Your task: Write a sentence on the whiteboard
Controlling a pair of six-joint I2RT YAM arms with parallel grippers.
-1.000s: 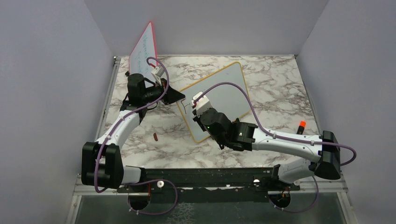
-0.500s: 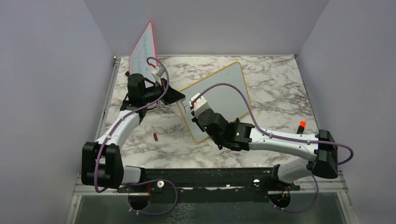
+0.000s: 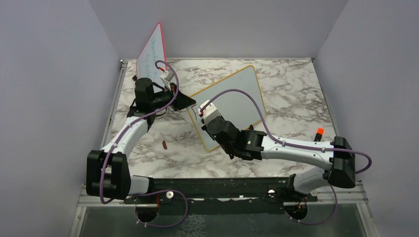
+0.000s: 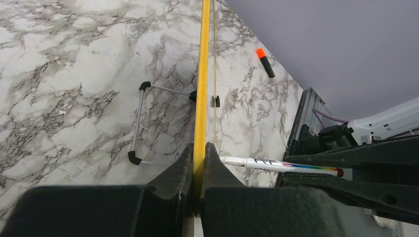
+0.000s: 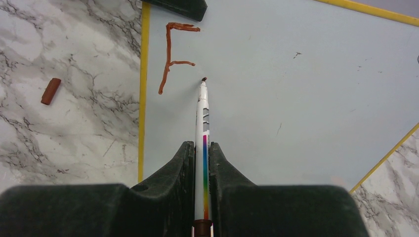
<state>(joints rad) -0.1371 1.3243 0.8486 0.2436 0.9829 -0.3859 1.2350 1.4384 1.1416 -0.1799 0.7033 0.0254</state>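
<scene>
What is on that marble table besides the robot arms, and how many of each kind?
Whiteboards: 2, the yellow-framed whiteboard and the red-framed board.
Markers: 2, the pen held in the right fingers and the orange-tipped marker.
Loose caps: 1, the brown-red cap.
Total: 5.

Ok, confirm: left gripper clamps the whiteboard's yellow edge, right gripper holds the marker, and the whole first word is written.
Wrong on the writing: the right wrist view shows only a dark red letter F on the whiteboard. The left gripper does clamp the yellow edge, and the right gripper does hold the marker.
</scene>
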